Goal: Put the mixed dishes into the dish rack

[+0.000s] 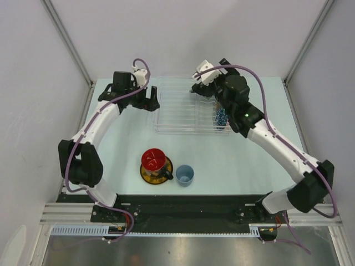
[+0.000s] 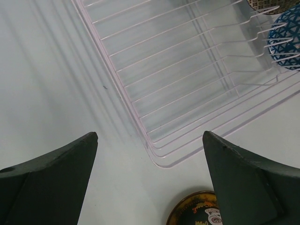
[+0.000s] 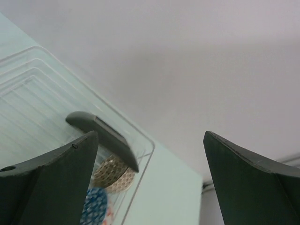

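Note:
The clear dish rack (image 1: 183, 108) lies at the table's back middle. A blue patterned bowl (image 1: 221, 117) stands on edge at its right end. In the right wrist view a black square plate (image 3: 105, 138), a red-white patterned bowl (image 3: 112, 174) and the blue bowl (image 3: 93, 207) stand in the rack (image 3: 140, 143). A dark red-lined mug (image 1: 153, 159) sits on a yellow-brown saucer (image 1: 145, 175), with a light blue cup (image 1: 184, 175) beside it. My left gripper (image 1: 151, 100) is open and empty at the rack's left edge (image 2: 150, 136). My right gripper (image 1: 197, 90) is open and empty above the rack's back right (image 3: 150, 136).
The left wrist view shows the rack's near left corner (image 2: 157, 159), the blue bowl (image 2: 287, 40) and the saucer's rim (image 2: 187, 211). Grey walls and slanted frame posts (image 1: 66, 39) close in the table. The black base rail (image 1: 183, 206) runs along the front.

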Robot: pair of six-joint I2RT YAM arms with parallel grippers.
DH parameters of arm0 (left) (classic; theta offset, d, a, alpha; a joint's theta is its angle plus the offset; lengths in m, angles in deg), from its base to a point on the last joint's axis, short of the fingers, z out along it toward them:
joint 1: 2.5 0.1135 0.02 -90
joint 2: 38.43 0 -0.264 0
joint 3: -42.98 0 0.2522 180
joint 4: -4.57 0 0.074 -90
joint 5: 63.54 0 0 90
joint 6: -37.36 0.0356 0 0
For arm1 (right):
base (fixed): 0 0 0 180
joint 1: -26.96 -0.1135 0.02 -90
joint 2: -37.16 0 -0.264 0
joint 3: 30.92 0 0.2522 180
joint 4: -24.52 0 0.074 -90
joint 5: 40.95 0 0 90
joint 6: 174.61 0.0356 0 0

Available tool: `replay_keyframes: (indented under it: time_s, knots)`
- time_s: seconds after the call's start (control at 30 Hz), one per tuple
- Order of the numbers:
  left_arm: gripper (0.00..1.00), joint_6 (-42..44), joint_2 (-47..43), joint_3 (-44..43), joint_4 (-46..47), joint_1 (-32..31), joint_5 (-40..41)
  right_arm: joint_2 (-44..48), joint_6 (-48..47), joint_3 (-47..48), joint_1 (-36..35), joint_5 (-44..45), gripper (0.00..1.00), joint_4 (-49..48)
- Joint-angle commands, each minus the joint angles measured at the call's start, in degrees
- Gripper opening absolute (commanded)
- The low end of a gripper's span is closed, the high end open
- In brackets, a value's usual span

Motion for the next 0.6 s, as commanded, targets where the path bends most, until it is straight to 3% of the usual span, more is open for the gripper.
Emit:
replay_keyframes:
  time_s: [0.0, 0.1, 0.17, 0.23, 0.27, 0.3, 0.33, 0.4, 0.43, 0.53, 0.57]
  knots:
    - [1.0, 2.24, -6.44, -0.7, -2.04, 0.26, -1.72, 5.29, 24.16, 1.05, -2.36, 5.3, 1.0, 16.54]
    - [1.0, 4.88, -8.64, 0.27, -4.76, 0.17, -1.99, 9.16, 41.11, 1.14, -2.9, -3.23, 1.0, 26.48]
    - [1.0, 7.33, -11.09, 1.32, -6.09, 0.17, -1.72, 9.17, 47.67, 1.05, -2.9, -7.53, 1.0, 33.08]
    - [1.0, 8.48, -13.64, 4.39, -6.89, 0.17, -1.11, 8.65, 52.87, 0.87, -6.13, -6.51, 1.0, 37.82]
    - [1.0, 9.71, -14.96, 5.62, -6.97, 0.17, -0.32, 8.47, 52.53, 0.87, -8.93, 0.72, 1.0, 38.45]
    - [1.0, 10.15, -17.84, 7.89, -7.15, 0.26, 0.29, 8.12, 51.48, 1.31, -18.01, 6.71, 1.0, 38.72]
    - [1.0, 10.5, -19.26, 8.87, -7.33, 0.35, 0.73, 6.99, 47.73, 4.1, -21.84, 16.77, 1.0, 39.25]
    - [1.0, 10.16, -23.56, 11.34, -7.5, 2.1, -0.66, 6.19, 49.52, 6.31, -25.92, 21.96, 1.0, 38.47]
    - [1.0, 9.63, -24.54, 11.86, -7.68, 2.98, -1.45, 6.01, 60.94, 6.41, -25.14, 21.71, 1.0, 39.94]
    - [1.0, 7.79, -26.92, 12.75, -9.0, 7.19, -5.32, 7.24, 57.81, -1.49, -20.23, 4.73, 1.0, 34.95]
    - [0.99, 7.09, -27.53, 13.53, -9.0, 8.86, -5.76, 5.06, 57.19, -1.33, -20.73, 4.83, 0.95, 35.21]
